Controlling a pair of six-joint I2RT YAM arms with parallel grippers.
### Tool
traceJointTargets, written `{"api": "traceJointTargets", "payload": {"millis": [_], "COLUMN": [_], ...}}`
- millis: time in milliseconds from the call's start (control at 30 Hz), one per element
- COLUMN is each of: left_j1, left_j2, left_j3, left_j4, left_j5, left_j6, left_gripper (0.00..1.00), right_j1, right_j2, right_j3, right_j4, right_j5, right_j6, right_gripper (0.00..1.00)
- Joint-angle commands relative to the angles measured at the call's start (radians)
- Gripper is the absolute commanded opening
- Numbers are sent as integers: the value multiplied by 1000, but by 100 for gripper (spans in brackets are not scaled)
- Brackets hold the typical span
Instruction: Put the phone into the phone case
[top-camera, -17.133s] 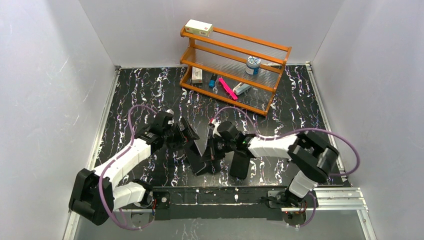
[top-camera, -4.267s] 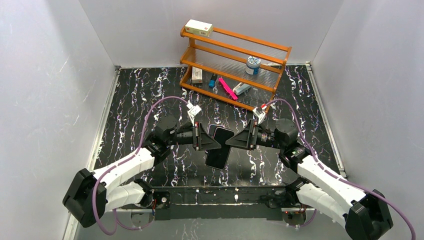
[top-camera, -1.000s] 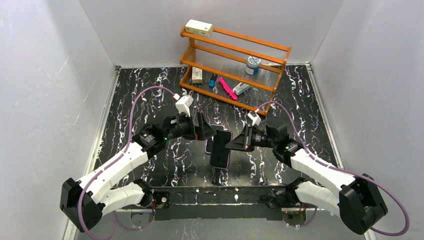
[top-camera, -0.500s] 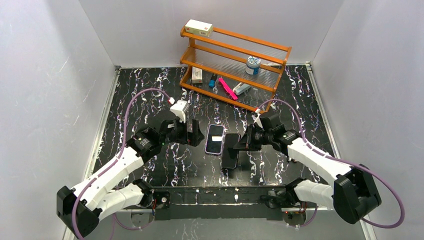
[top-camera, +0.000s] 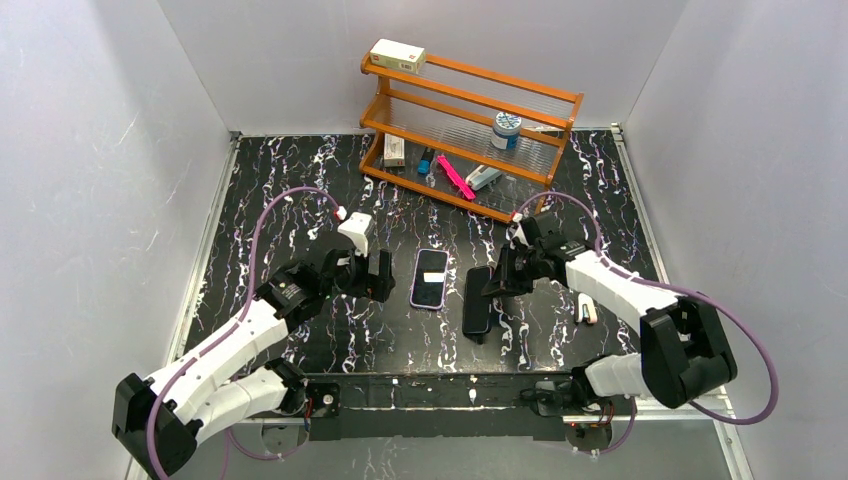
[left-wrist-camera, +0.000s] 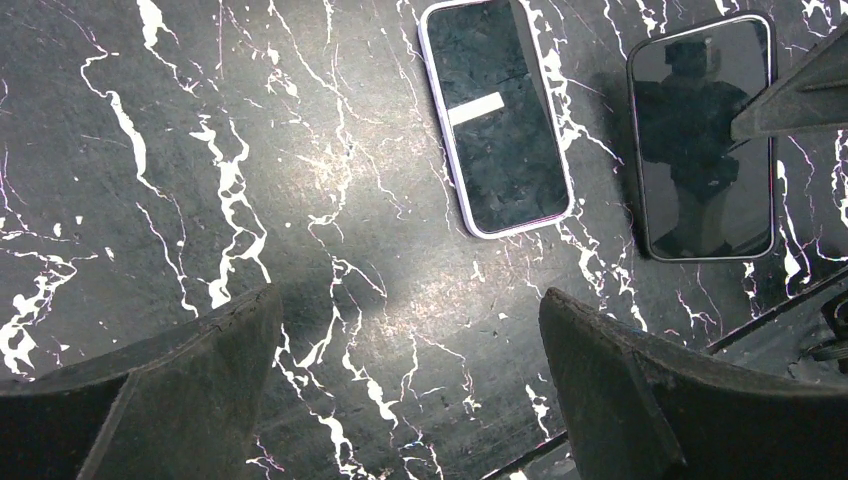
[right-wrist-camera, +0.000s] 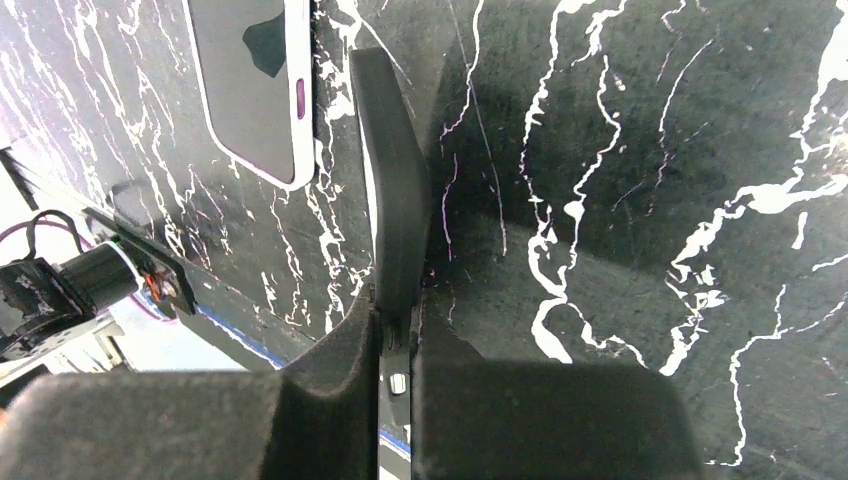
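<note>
The phone (left-wrist-camera: 703, 140) is seen glossy face up, seated in the matte phone case (right-wrist-camera: 390, 190), low at the near middle of the desk (top-camera: 300, 200). Whether it rests there cannot be told. Its edge is clamped between the jaws of the right gripper (right-wrist-camera: 383, 322). A lavender-edged phone (top-camera: 430, 278) is laid flat just beside it, and the left gripper (left-wrist-camera: 408, 300) is held with jaws wide above the desk.
</note>
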Motion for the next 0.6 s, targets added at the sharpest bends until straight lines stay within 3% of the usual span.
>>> {"api": "traceJointTargets", "payload": {"millis": [0,367,567], "left_j1": [2,3,3], "left_j2": [-30,-10,-6], "left_j3": [1,5,4], "left_j4": [-15,-17,-19], "left_j5": [-20,-14,-15], "left_j6": [21,21,23], "left_gripper": [98,98,98], "right_j1": [-42,-120,-136], "right_j2": [34,126,149], "right_j3": [80,109,102], "right_j4": [-5,-35,-48], "right_j5": [-74,-103,-65], "right_j6": [-76,-157,-151], "right_gripper": [1,6,20]}}
